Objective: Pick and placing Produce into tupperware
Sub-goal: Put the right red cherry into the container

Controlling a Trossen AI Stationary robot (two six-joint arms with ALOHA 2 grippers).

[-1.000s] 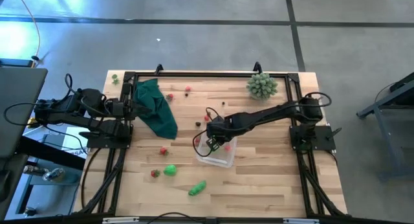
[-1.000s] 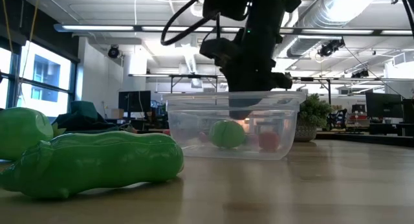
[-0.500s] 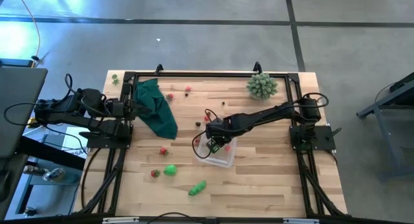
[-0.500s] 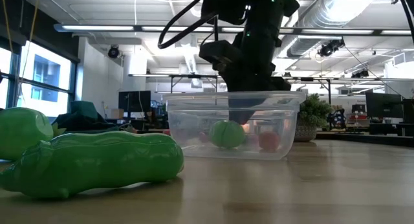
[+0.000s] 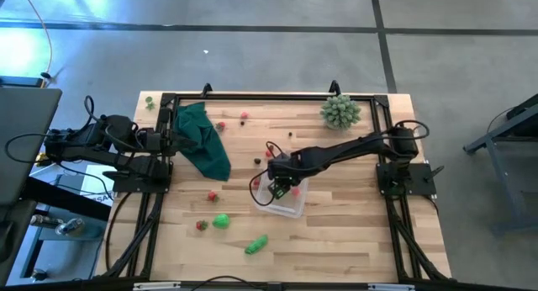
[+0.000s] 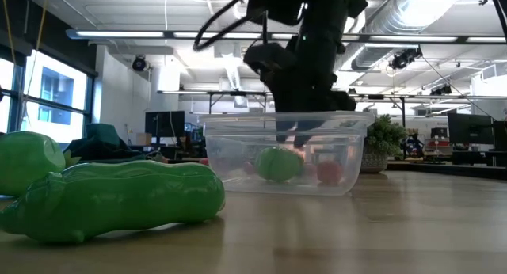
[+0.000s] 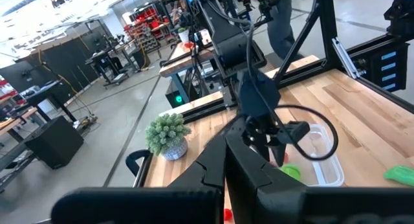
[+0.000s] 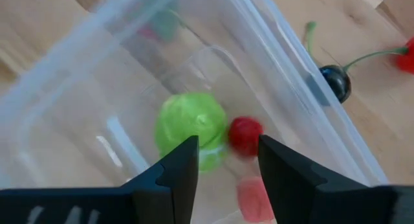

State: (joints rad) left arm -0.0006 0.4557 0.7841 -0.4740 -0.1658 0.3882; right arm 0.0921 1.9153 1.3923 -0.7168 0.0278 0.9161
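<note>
1. Right gripper point(image 5: 280, 188) was over the tupperware point(image 5: 290, 203), pointing down into it; fingers point(image 8: 169, 179) stood parted, nothing between them.
2. Inside the tupperware point(image 8: 278, 68): a round green piece point(image 8: 191, 130), a small red berry point(image 8: 245, 133) touching it, and a pinkish piece point(image 8: 253, 197) beside that.
3. Dark cherry point(image 8: 336, 83) lay on the table just outside the container wall.
4. Other produce sat loose on the table: green pod point(image 6: 119, 199), green ball point(image 5: 221, 220), red berries point(image 5: 213, 195).
5. Left gripper was parked at the table's left edge by the dark green cloth point(image 5: 202, 140), fingers closed, empty.
</note>
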